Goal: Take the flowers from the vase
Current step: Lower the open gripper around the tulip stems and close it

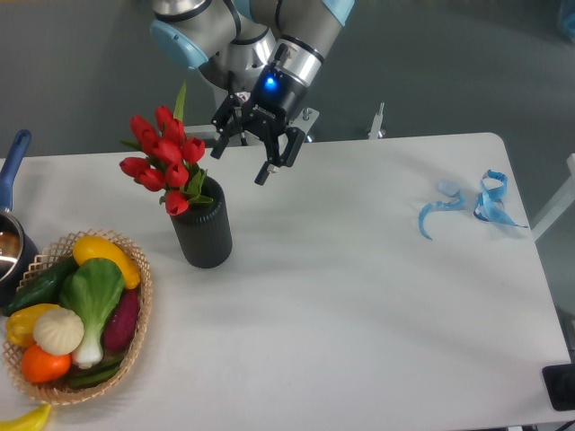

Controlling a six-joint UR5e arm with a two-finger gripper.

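Here, one arm's gripper (241, 154) hangs over a white tabletop (359, 296) against a grey backdrop

One black vase (203, 229) stands upright left of centre, holding one bunch of flowers (164, 162), roughly ten red buds, whose stems run up and lean toward the upper left. The gripper hovers just right of the blooms, fingers spread apart and empty. One wicker basket (135, 314) of vegetables sits near the left edge, and blue ribbon (476, 205) lies far right
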